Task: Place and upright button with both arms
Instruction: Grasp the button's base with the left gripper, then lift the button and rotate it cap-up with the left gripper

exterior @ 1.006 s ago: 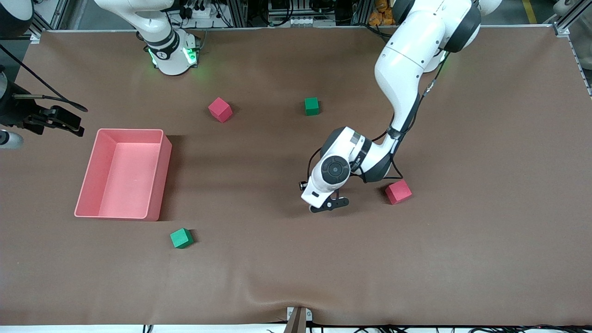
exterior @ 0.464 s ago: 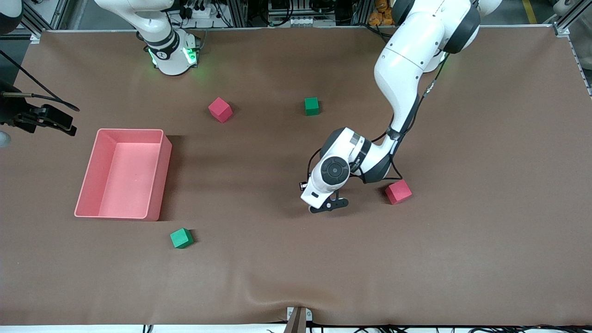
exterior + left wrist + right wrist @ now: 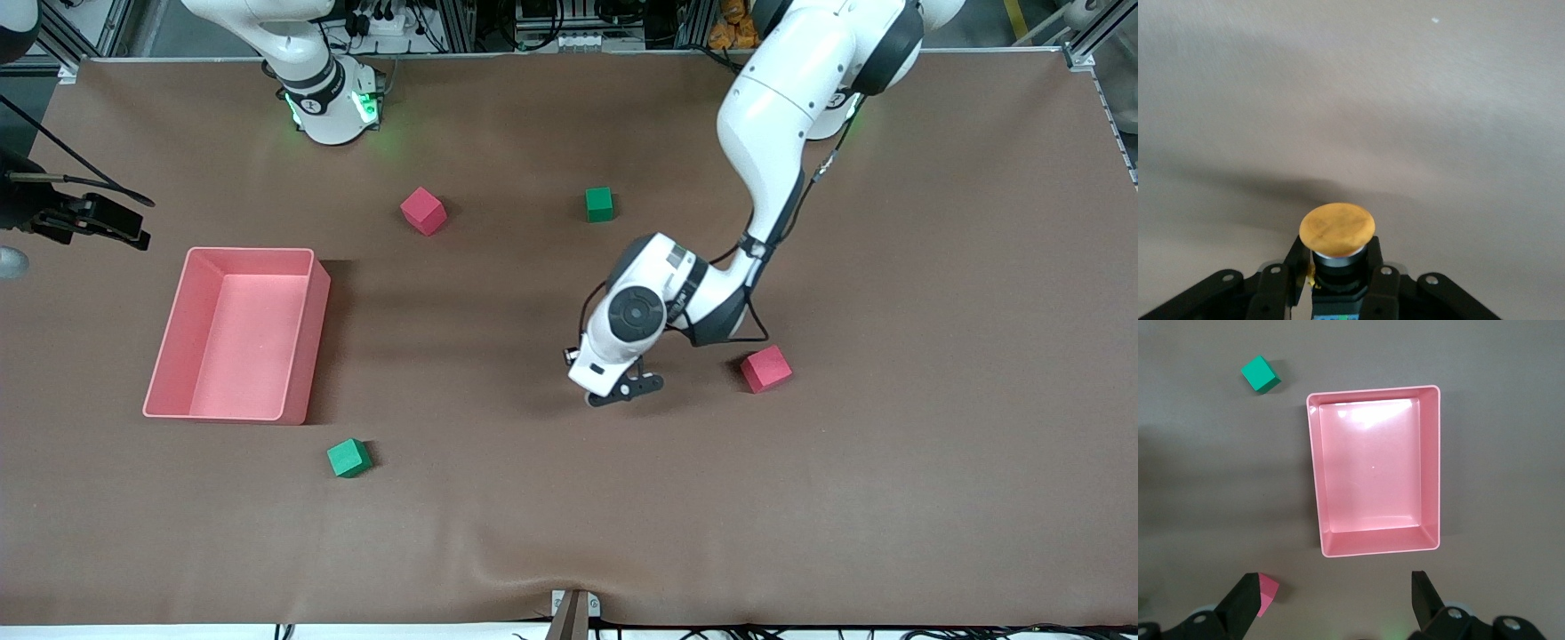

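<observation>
- Brown counter (image 3: 889, 498) under both arms; pink tray (image 3: 307, 333) toward the right arm's end, red and green cubes scattered around.
- Left hand (image 3: 627, 391) low over mid-counter, near a red cube (image 3: 765, 369), fingers (image 3: 1275, 293) clamped on the button (image 3: 1337, 230).
- In the left wrist view the button's orange cap points out past the fingertips, black body pinched between them; front view hides it under the wrist.
- Right hand (image 3: 1331, 600) waits high over the pink tray, fingers wide apart, nothing between them.
- Step in hand, as I read it: carry the gripped button to a bare patch and set it down cap up.
- To do it well: keep the pinch on the body, not the cap; tilt the wrist so the base meets the counter flat.
- Lower slowly, release only once seated; tiny part, likely tips over.
- Right hand could steady it if it leans.
</observation>
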You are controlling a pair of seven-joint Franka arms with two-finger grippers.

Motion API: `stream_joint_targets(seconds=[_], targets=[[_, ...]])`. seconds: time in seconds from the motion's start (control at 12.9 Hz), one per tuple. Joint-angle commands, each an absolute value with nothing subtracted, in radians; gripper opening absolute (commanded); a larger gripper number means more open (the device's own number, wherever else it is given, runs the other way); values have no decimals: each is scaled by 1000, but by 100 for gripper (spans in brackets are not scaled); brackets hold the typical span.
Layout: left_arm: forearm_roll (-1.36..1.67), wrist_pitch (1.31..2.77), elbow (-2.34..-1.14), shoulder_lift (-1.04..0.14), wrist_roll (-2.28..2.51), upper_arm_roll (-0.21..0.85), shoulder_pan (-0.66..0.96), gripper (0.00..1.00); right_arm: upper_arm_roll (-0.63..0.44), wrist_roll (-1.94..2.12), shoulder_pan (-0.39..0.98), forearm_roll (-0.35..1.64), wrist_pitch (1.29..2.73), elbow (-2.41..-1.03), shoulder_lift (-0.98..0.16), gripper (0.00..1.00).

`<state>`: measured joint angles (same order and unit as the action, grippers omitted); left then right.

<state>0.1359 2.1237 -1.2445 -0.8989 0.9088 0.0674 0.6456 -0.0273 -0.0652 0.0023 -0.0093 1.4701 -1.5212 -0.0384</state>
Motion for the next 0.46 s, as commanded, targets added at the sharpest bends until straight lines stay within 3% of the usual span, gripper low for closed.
stream_joint_targets(seconds=[0.0, 0.31, 0.39], targets=[[54, 2123, -1255, -836, 1063, -42, 792, 0, -17, -74, 0, 2, 1460, -1491, -54, 100], [-46, 2112, -1256, -828, 1229, -234, 995, 0, -17, -69, 0, 35, 1479, -1491, -54, 100], [-54, 2096, -1256, -827, 1267, -262, 1030, 7, -15, -68, 2, 31, 1485, -1491, -54, 100]])
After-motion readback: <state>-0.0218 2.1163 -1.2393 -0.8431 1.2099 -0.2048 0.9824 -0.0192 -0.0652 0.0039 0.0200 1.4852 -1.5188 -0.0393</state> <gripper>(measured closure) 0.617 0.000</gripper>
